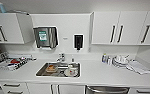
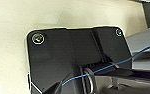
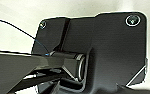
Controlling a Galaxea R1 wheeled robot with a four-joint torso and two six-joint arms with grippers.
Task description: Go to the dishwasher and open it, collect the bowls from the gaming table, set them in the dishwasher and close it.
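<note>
Head view faces a white kitchen counter [image 1: 98, 75] square-on. A steel sink [image 1: 41, 73] is set into the counter, left of centre; dishes lie inside it, including something orange-brown on a tray and a white dish with a red mark. A faucet [image 1: 61, 58] stands at the back edge of the sink.

The dishwasher [image 1: 107, 89] sits under the counter, right of the sink, at the lower edge of the head view. Its steel front and bar handle are just visible; the door looks closed, though little of it shows.

Left of the sink, a dish rack [image 1: 8, 62] holds mixed items, one of them red. Right of the sink, a stack of white plates [image 1: 119, 62] stands near the wall, small bottles [image 1: 105, 59] just beside it, and a folded cloth [image 1: 139, 67] lies further right.

On the wall: a steel paper-towel dispenser [image 1: 45, 37] with a green label, and a dark soap dispenser [image 1: 78, 41] to its right. White upper cabinets [image 1: 121, 27] with dark bar handles flank both.

Left wrist view: the robot's dark plate and a thin blue cable [image 2: 103, 68] against a pale surface. Right wrist view: much the same. Jaw state of the left gripper: cannot tell. Jaw state of the right gripper: cannot tell.
</note>
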